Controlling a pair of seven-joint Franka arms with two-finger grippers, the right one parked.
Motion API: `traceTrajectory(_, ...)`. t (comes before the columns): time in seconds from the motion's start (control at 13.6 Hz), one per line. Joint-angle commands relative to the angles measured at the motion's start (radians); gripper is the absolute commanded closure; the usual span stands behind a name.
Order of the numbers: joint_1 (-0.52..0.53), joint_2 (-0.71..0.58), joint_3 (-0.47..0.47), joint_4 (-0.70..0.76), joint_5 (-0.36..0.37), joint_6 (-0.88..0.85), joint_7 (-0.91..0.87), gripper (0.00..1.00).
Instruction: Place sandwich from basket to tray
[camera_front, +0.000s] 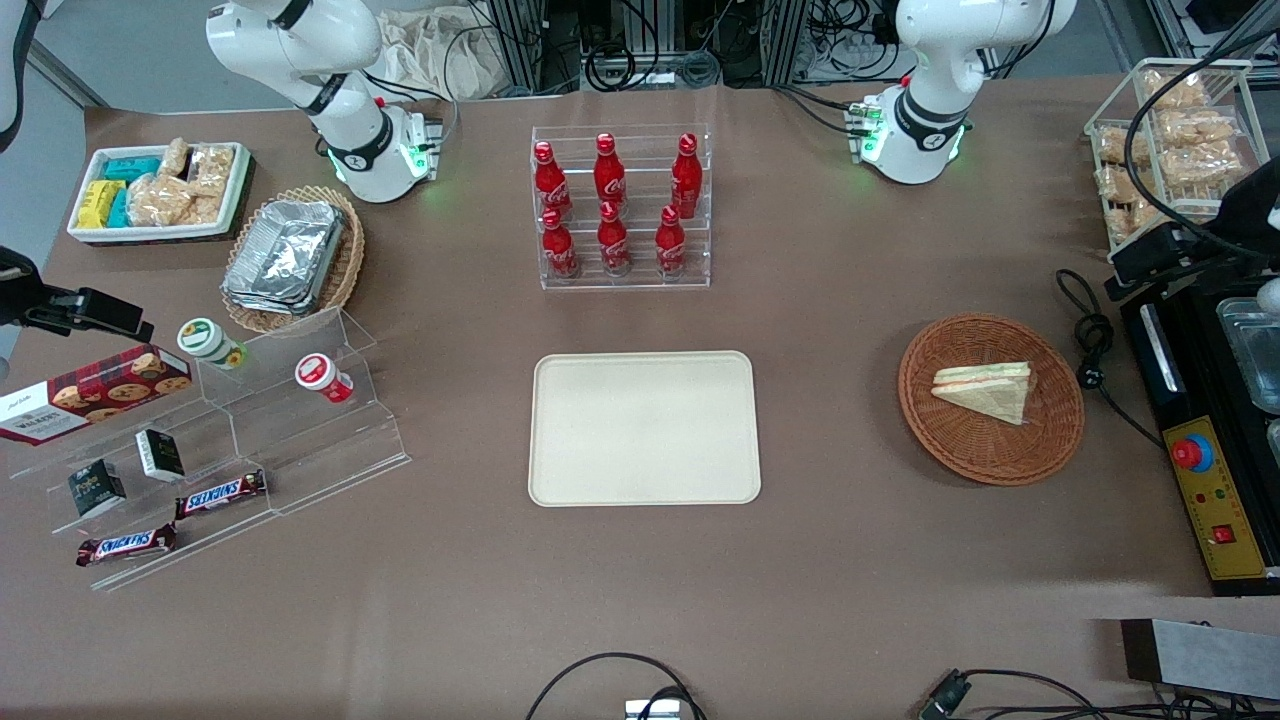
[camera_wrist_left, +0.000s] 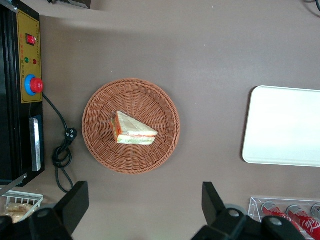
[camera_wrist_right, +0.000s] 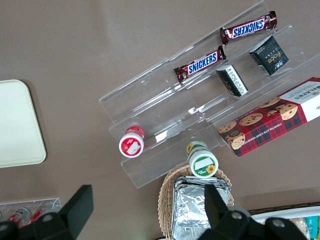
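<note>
The sandwich (camera_front: 985, 390) (camera_wrist_left: 134, 132), a white-bread wedge with orange and green filling, lies flat in the round reddish-brown wicker basket (camera_front: 990, 470) (camera_wrist_left: 130, 167). The cream tray (camera_front: 645, 428) (camera_wrist_left: 285, 125) sits bare at mid-table, well apart from the basket, toward the parked arm's end. My gripper (camera_wrist_left: 145, 205) (camera_front: 1150, 262) hangs high above the table, off the basket's rim and farther from the front camera than the basket. It is open wide, with only bare table showing between its black fingers (camera_wrist_left: 75, 202).
A black machine (camera_front: 1215, 490) with a red button and a coiled cable (camera_front: 1095, 340) stand beside the basket. A wire rack of bagged snacks (camera_front: 1170, 140) is at the working arm's end. A rack of red bottles (camera_front: 620, 205) stands farther from the front camera than the tray.
</note>
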Motion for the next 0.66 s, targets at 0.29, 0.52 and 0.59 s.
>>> traceTrajectory(0.29, -0.004, 0.011, 0.002, 0.025, -0.007, -0.017, -0.006, 0.00)
traceTrajectory(0.52, -0.002, 0.011, 0.003, 0.022, -0.010, -0.017, -0.057, 0.00)
traceTrajectory(0.59, -0.001, 0.011, 0.003, 0.019, -0.010, -0.017, -0.089, 0.00)
